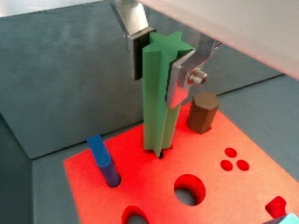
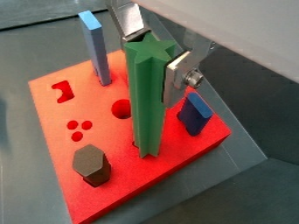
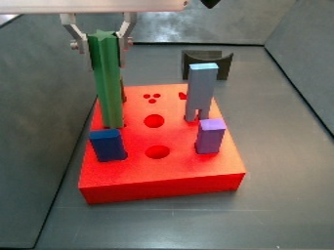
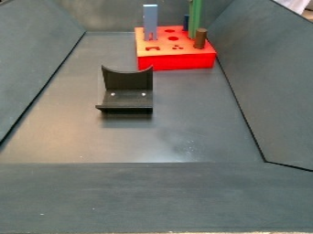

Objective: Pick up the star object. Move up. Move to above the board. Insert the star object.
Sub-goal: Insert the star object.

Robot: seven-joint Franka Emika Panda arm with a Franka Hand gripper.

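Observation:
The star object [image 1: 159,101] is a tall green prism with ridged sides, standing upright with its lower end on the red board [image 1: 128,175]. My gripper [image 1: 158,74] is shut on its upper part, one finger on each side, in both wrist views [image 2: 155,61]. The star object [image 2: 145,96] meets the board [image 2: 128,192] near a round hole. In a side view the gripper [image 3: 101,44] holds the star object [image 3: 105,83] over the board's [image 3: 156,181] left part. Its foot shows just above a dark blue block [image 3: 107,145]. The star object [image 4: 195,16] and board [image 4: 178,62] show small and far off.
On the board stand a tall light-blue block [image 3: 200,93], a purple block [image 3: 209,137] and a dark hexagonal peg [image 2: 90,164]. The dark fixture [image 4: 124,90] stands on the grey floor apart from the board. Sloping grey walls enclose the floor.

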